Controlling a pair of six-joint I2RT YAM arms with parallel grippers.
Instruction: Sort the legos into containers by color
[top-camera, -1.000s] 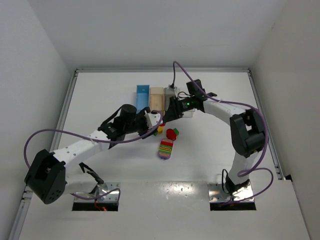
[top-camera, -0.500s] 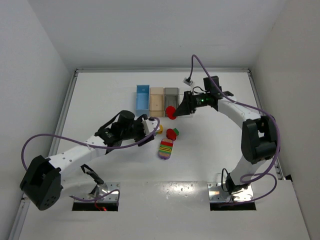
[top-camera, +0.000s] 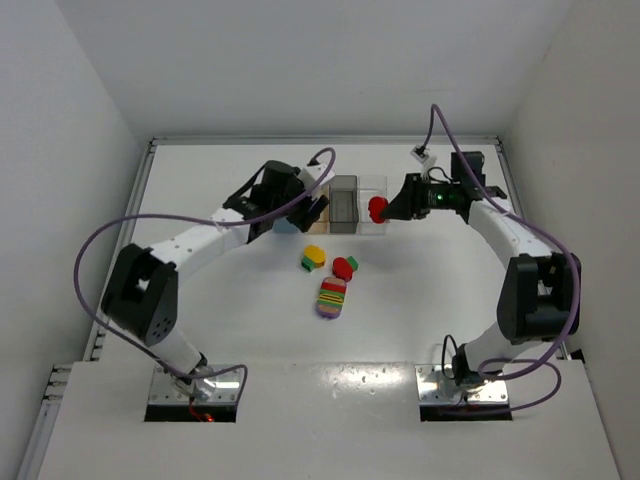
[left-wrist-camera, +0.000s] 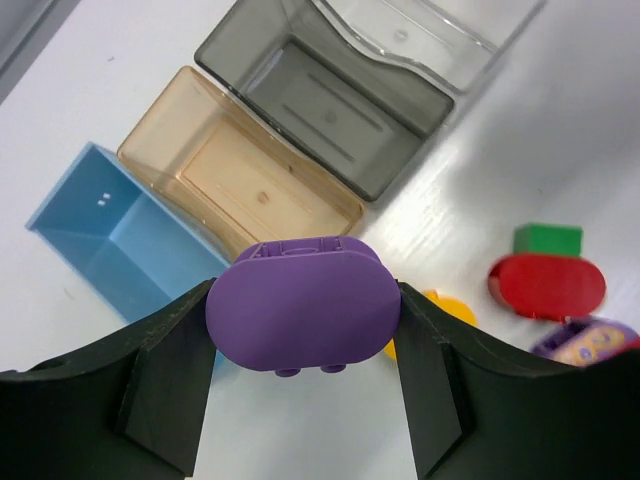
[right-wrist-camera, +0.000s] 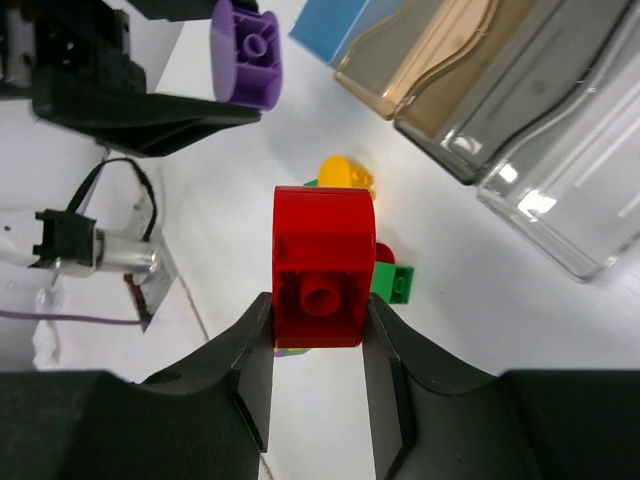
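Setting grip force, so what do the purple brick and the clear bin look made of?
Purple brick: likely hard plastic, smooth satin finish, with moulded studs. Clear bin: likely rigid transparent plastic, glossy; the table shows through and its rim glints.

No legible text, label, brand, number or sign on any legos (top-camera: 332, 297) or containers (top-camera: 343, 205).
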